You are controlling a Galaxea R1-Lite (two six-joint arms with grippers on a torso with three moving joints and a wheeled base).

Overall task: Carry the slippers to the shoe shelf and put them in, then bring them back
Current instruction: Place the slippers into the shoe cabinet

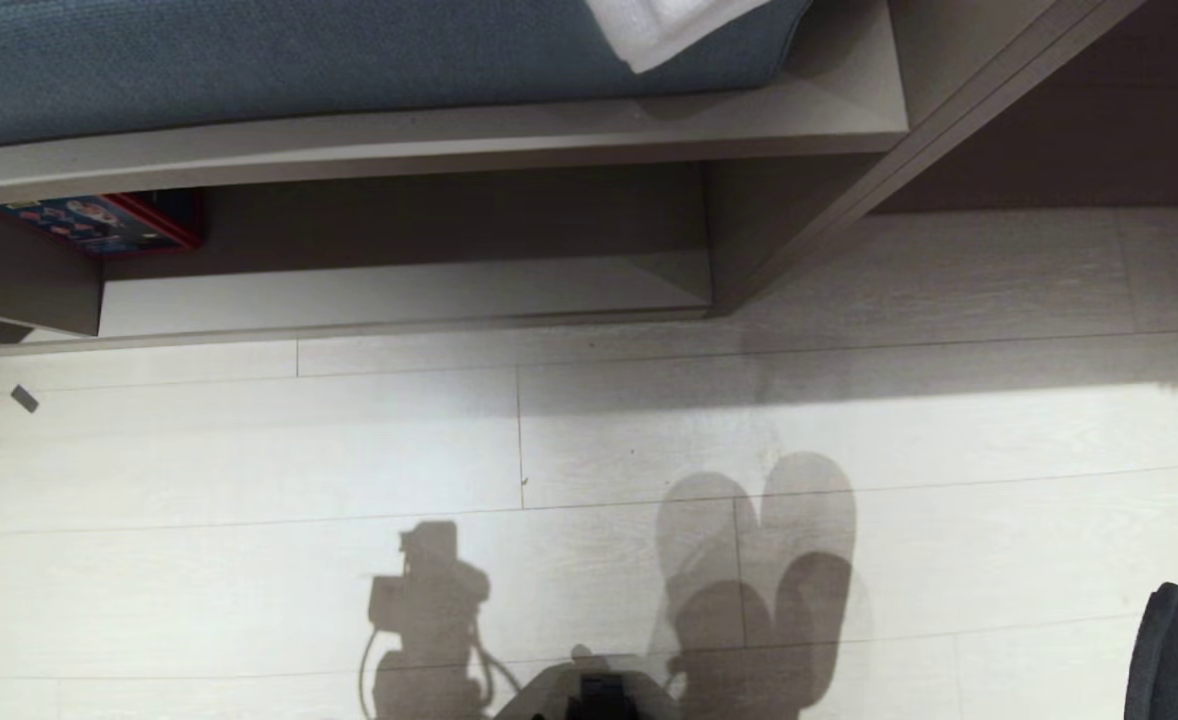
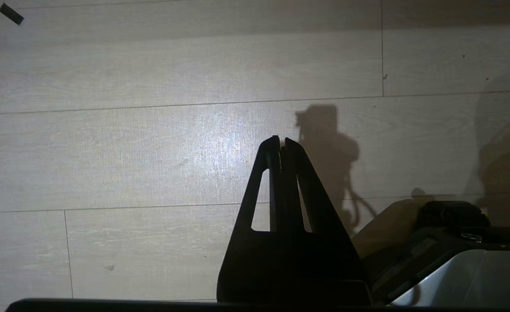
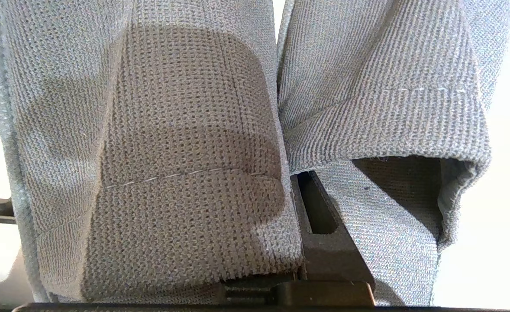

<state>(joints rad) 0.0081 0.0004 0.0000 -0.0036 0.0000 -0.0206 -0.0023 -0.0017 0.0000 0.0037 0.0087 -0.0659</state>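
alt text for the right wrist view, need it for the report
Close-up of the slippers, a pair in grey knit fabric, side by side and filling nearly the whole view, clamped in the right gripper, whose dark finger shows in the gap between them. The band of one slipper gapes open beside that finger, and only a bright, washed-out background shows at the edges.

The left gripper hangs above the floor with its two fingers pressed together, holding nothing. The right gripper is closed on the slippers, whose fabric hides most of its fingers.
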